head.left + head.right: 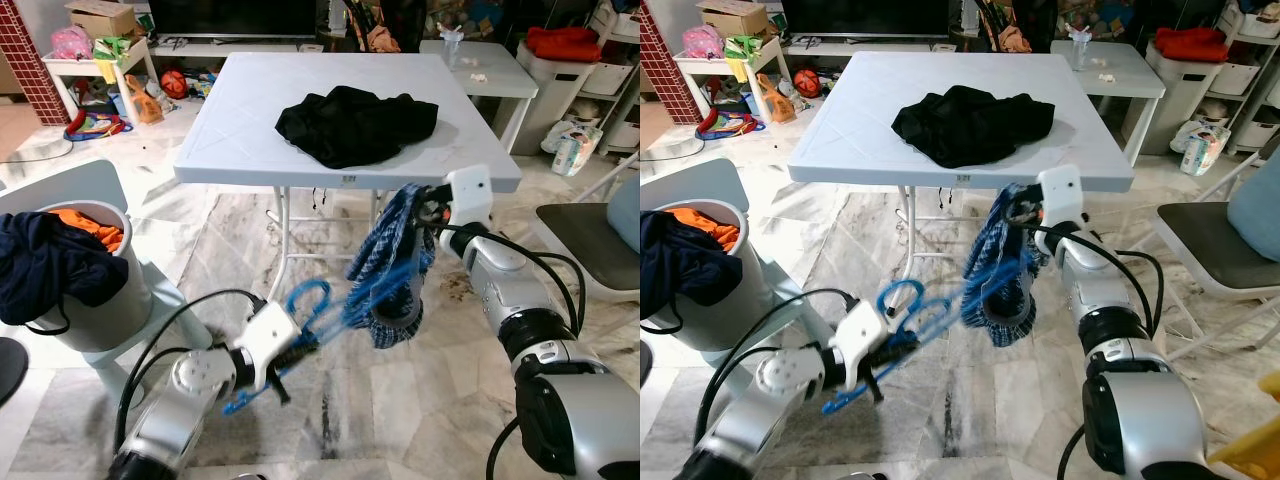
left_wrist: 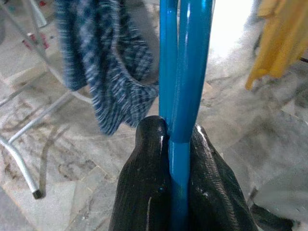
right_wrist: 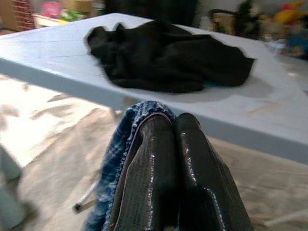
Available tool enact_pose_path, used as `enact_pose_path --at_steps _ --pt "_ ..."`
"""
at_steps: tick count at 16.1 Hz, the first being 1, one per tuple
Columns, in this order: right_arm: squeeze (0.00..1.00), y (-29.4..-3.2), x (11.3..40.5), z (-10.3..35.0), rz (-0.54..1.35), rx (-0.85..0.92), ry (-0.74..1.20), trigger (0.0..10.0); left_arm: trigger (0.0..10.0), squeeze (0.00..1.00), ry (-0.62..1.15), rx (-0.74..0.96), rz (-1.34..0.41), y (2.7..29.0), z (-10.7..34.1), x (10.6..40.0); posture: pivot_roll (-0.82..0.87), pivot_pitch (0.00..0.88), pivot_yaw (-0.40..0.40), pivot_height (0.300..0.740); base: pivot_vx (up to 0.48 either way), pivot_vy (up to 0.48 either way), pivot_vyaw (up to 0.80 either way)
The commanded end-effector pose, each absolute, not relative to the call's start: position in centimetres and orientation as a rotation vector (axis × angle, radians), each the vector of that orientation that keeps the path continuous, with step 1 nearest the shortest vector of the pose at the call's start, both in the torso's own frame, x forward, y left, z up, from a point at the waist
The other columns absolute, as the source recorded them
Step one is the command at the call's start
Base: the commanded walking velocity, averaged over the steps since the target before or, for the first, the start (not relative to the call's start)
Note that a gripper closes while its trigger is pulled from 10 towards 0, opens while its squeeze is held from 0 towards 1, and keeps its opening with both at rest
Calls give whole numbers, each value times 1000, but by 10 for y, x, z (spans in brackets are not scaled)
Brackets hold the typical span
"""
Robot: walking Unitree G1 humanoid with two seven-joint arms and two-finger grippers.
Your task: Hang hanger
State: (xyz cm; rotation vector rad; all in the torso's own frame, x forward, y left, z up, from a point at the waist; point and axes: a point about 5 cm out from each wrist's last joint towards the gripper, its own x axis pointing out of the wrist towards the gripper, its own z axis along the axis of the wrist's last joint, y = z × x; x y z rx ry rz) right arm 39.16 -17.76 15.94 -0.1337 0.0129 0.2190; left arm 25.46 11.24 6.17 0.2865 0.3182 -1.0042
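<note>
1. A bright blue plastic hanger (image 1: pixel 320 310), made of smooth round tubing with a curled hook, is held low over the marble floor (image 1: pixel 330 420) in front of the white table (image 1: pixel 250 150).
2. The left hand (image 2: pixel 168 159) is closed on the hanger: in the left wrist view two glossy black fingers (image 2: pixel 144 183) are pressed against either side of the paired blue tubes.
3. A blue-and-white checked garment (image 1: pixel 395 265), soft and crumpled, is draped from the right hand and hangs in loose folds below the table edge.
4. The right hand (image 3: pixel 168 139) is closed on the upper edge of that checked cloth, just beneath the table's front rim; its ribbed black fingers (image 3: pixel 197 163) are seen pressed together with the fabric bunched on one side.
5. A black garment (image 1: pixel 355 122) is heaped in a rumpled mound on the embossed table top.
6. A pale round laundry basket (image 1: pixel 100 300) with dark blue and orange clothes spilling over its rim is seen in the eye views at the robot's left.
7. A yellow cloth (image 2: pixel 276 43), hanging blurred, is caught in the left wrist view.
8. A grey-cushioned chair (image 1: pixel 1210 255) stands at the robot's right.
</note>
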Motion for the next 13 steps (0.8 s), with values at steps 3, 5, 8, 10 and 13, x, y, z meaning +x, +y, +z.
enact_pose_path --at_steps 3,5,8,10,13 --pt "0 -191 399 178 26 -174 -39 0 0 0 291 309 -1001 123 70 239 -46 0 -8 740 0 0 0" --pt "0 -203 398 176 -52 -116 -19 0 0 0 229 214 -815 144 79 234 -35 0 -17 740 0 0 0" --pt "0 -217 394 165 -105 -39 29 0 0 0 102 115 -513 165 93 242 -29 0 -24 740 0 0 0" --pt "0 -218 391 160 -96 -28 35 0 6275 0 61 133 -368 171 97 247 -26 0 -28 740 0 0 0" --pt "0 -201 387 165 125 36 -63 0 10000 0 47 112 -258 167 100 257 -34 0 -17 740 0 0 0"
